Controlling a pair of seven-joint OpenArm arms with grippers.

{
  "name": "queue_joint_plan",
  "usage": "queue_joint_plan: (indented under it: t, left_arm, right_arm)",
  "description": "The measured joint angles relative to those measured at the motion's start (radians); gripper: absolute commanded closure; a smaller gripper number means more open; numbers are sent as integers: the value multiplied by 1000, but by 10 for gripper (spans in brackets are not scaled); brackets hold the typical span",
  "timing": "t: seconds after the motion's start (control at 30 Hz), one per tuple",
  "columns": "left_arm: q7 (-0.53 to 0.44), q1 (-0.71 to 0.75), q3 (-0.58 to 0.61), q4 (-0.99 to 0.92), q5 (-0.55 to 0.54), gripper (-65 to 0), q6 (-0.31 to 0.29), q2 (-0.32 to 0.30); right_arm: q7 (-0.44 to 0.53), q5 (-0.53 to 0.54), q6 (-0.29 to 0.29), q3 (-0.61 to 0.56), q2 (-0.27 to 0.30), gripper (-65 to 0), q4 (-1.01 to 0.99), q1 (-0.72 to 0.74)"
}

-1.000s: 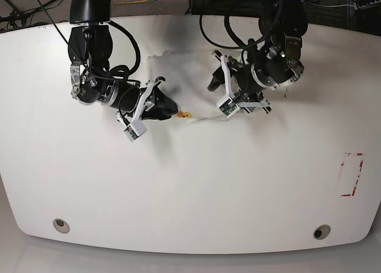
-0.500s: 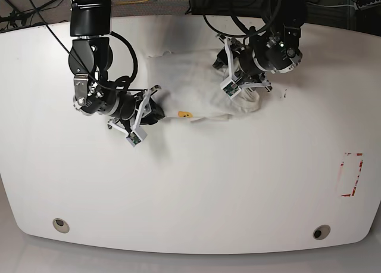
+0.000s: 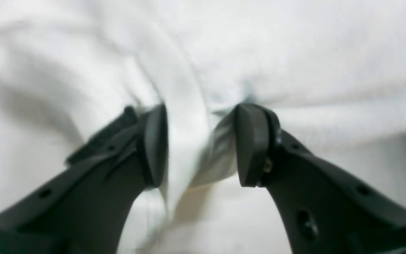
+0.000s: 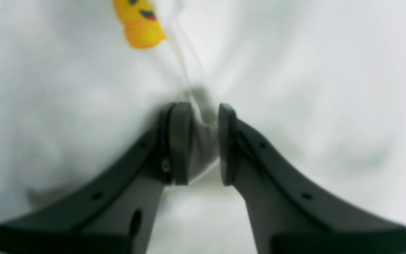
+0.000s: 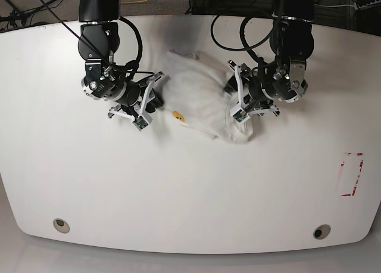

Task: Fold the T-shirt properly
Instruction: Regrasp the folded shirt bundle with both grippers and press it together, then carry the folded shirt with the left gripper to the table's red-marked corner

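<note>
On the left of the base view the right end effector point(image 5: 152, 98) sits at the near edge of the white short-sleeved cotton T-shirt point(image 5: 199, 97), which lies bunched on the white table point(image 5: 190, 189) between the two arms. In the right wrist view the right end effector point(image 4: 204, 148) is clenched on a thin fold of white cloth, with the small yellow patch point(image 4: 140, 22) just beyond and to the left of its tips. Across the cloth, the left end effector point(image 5: 245, 109) rests on the thicker bundled side. In the left wrist view the left end effector point(image 3: 199, 144) has its jaws set wider, with a thick roll of fabric between them, so it looks to be grasping that roll. The shirt will likely handle as light, limp and easily creased. It will sag and slide rather than keep any shape. Holds are best taken at hems or seams on single layers, each just ahead of an end effector's tips, so the cloth can be spread flat before folding.
</note>
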Motion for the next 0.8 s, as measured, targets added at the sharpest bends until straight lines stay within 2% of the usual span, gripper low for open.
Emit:
queue_joint_plan:
  t: [0.1, 0.23, 0.33, 0.47, 0.57, 0.67, 0.8]
  left_arm:
    - [-11, -38, -4, -25, 0, -286, 0, -14]
    - [-13, -90, -5, -34, 9, -286, 0, -42]
    - [-9, -116, -8, -32, 10, -286, 0, -44]
    - [-10, -117, -28, -11, -3, -286, 0, -38]
    - [-6, -105, -66, 50, 6, -286, 0, -50]
    - [-6, -91, -80, 92, 6, -286, 0, -56]
    - [-6, -46, -106, 156, -2, -290, 0, -45]
  right_arm:
    - [-8, -17, -4, -48, 3, -122, 54, -34]
    - [-9, -19, -7, -189, 2, -122, 103, -74]
    - [-14, -21, -9, -282, -35, -122, 105, -83]
    - [-29, -21, 5, -320, -112, -122, 97, -94]
    - [-36, -26, 4, -356, -145, -122, 96, -87]
    - [-35, -30, 0, -426, -161, -122, 87, -62]
    - [-26, -18, 4, -439, -170, -122, 83, -57]
